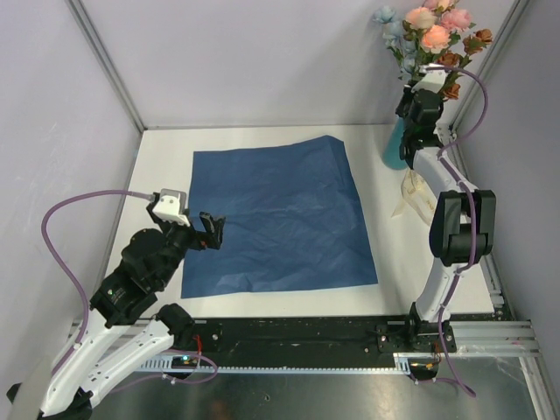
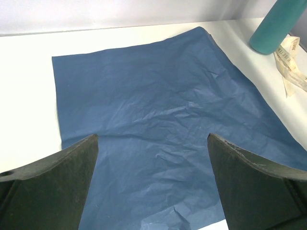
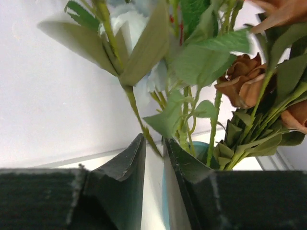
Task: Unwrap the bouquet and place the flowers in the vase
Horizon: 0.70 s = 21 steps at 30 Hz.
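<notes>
Teal vase (image 1: 394, 147); navy paper (image 1: 280, 214) (ribbon (image 2: 289, 64) cream).

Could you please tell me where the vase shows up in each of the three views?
Top external: vase far right, under the flowers.
Left wrist: top right corner.
Right wrist: its rim and a strip of its side, low centre, among the stems.
Shared landmark: cream ribbon beside it, top and left-wrist views.

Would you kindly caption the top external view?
Flowers stand in the vase; blue paper lies spread flat.

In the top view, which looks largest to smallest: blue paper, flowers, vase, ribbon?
Paper, largest.
Flowers, second.
Vase and ribbon: unsure, they look alike, and the right arm hides part of the vase.
</notes>
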{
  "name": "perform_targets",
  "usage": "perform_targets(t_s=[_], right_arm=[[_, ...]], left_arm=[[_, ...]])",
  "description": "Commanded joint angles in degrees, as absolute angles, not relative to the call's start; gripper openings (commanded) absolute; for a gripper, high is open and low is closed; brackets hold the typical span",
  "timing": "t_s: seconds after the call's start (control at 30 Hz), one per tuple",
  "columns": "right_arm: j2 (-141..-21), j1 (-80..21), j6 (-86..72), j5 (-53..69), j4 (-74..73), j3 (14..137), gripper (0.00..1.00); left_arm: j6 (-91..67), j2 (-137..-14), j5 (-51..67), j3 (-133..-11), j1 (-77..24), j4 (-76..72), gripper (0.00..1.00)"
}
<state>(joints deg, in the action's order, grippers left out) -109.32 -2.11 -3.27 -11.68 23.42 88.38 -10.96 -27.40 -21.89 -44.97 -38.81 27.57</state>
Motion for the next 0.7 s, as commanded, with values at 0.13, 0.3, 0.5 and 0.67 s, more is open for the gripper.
perform_targets(t_s=[0.13, 0.3, 0.5, 0.67], right_arm=[[-103.1, -4.3, -4.5, -19.9, 12.3, 92.5, 0.42], [-98.0, -5.8, -4.5, -24.2, 4.6, 93.3, 0.56], [-91.2, -6.3, -2.6, -24.1, -0.6, 92.4, 0.61], [-84.4, -7.9, -0.7, -19.4, -7.6, 90.2, 0.65]], left_arm=[[-10.4, -27.1, -22.1, -44.8, -38.4, 26.4, 1.0], [-10.6, -26.9, -22.1, -44.8, -38.4, 26.4, 1.0], [-10.6, -26.8, -22.0, -44.8, -38.4, 26.4, 1.0], [-10.4, -26.6, -22.0, -44.8, -38.4, 26.4, 1.0]])
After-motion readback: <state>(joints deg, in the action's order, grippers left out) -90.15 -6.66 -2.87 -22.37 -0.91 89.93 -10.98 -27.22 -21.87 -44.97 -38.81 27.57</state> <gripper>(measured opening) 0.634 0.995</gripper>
